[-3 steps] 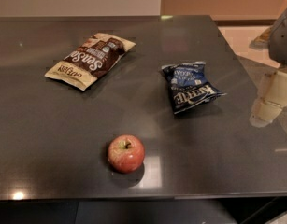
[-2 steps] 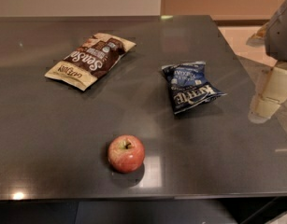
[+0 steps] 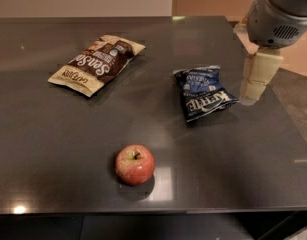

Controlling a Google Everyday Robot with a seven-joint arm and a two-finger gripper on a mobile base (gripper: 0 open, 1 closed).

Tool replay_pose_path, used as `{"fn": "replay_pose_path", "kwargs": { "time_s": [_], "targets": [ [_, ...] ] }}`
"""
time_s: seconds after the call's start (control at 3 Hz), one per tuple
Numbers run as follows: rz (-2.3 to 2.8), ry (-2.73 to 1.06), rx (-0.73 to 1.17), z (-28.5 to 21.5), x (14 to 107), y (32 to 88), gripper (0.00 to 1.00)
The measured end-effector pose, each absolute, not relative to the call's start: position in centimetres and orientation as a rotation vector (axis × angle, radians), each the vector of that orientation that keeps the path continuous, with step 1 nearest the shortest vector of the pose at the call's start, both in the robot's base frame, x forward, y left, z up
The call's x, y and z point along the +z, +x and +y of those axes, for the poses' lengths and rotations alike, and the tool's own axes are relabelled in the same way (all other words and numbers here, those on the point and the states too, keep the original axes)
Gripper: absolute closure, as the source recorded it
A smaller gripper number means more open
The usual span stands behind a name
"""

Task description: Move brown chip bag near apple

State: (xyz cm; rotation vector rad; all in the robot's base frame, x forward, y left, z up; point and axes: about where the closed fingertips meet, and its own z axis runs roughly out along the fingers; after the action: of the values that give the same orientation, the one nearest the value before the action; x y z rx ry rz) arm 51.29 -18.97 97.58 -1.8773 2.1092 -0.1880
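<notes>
The brown chip bag (image 3: pixel 97 63) lies flat at the back left of the dark table (image 3: pixel 53 149), its dark brown centre with white lettering between cream-tan ends. The red apple (image 3: pixel 135 164) sits near the front edge, stem dimple up, well apart from the bag. My gripper (image 3: pixel 256 79) hangs from the grey arm (image 3: pixel 282 11) at the right side of the table, just right of the blue chip bag. It is far from the brown bag and holds nothing that I can see.
A crinkled dark-blue chip bag (image 3: pixel 203 91) lies right of centre, between my gripper and the brown bag. The table's right edge runs just past my gripper, with tan floor (image 3: pixel 298 59) beyond it. The front edge is just below the apple.
My arm and gripper have moved left and a little farther back, in over the table toward the blue bag. The bags and the apple have not moved.
</notes>
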Motion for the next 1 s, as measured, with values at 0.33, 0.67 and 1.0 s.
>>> {"fn": "replay_pose_path", "kwargs": {
  "time_s": [0.33,0.67,1.0],
  "targets": [
    [2.039,-1.916,-0.210,-17.4,97.3,55.0,0.00],
    [1.980,-1.924,-0.208,-15.4,97.1,59.0,0.00],
    [1.938,-1.927,-0.171,-12.8,96.7,62.7,0.00]
  ]
}}
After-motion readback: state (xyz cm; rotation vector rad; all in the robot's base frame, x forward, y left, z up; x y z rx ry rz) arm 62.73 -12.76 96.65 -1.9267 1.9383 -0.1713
